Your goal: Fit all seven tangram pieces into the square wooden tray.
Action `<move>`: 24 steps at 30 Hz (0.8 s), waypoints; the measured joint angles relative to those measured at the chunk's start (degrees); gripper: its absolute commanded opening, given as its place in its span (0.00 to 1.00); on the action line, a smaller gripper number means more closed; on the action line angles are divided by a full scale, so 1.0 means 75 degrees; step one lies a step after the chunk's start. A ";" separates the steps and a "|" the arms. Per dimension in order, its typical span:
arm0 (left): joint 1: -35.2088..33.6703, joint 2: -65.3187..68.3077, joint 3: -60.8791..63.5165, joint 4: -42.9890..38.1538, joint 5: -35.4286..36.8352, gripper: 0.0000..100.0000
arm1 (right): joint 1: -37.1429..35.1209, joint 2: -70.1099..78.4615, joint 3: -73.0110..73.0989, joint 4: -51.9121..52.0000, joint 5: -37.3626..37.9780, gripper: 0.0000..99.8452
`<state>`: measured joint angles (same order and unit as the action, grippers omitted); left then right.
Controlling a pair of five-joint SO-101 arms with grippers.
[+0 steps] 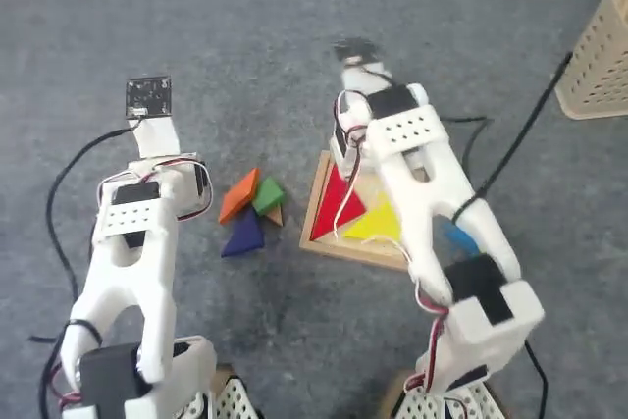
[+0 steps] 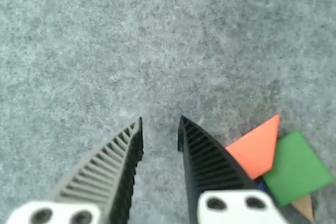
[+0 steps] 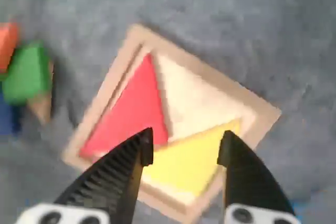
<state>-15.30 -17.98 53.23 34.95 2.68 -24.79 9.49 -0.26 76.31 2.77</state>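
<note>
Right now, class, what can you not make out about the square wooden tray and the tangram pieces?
High view: the right arm covers much of the square wooden tray, so pieces there cannot be counted.
High view: a blue thing beside the tray is mostly behind that arm; shape unclear.
Left wrist view: the small tan piece is partly hidden by the green square piece.

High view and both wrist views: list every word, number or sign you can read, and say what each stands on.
No text can be read in any view.
The wooden tray, the red piece and the yellow piece in it are plain.
The loose orange piece, green piece and blue piece are plain too.
The black square board on an arm has pale specks, too small to read.
</note>
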 measured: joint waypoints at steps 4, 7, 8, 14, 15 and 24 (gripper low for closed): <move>0.0000 0.0000 0.0000 0.0000 0.0000 0.11 | -0.0164 -0.0551 0.1114 0.0000 0.2450 0.32; 0.0000 0.0000 0.0000 0.0000 0.0000 0.11 | -0.0516 -0.0797 0.2028 -0.0035 0.4407 0.33; 0.0000 0.0000 0.0000 0.0000 0.0000 0.11 | -0.0551 -0.0832 0.2356 -0.0141 0.4970 0.33; 0.0000 0.0000 0.0000 0.0000 0.0000 0.11 | -0.0762 -0.0879 0.3563 -0.1043 0.6634 0.33; 0.0000 0.0000 0.0000 0.0000 0.0000 0.11 | -0.0750 -0.0879 0.3645 -0.1149 0.6728 0.33; 0.0000 0.0000 0.0000 0.0000 0.0000 0.11 | -0.0809 -0.0891 0.3997 -0.1782 0.6892 0.32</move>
<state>-15.30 -17.98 53.23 34.95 2.68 -30.86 2.81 29.71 62.95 54.46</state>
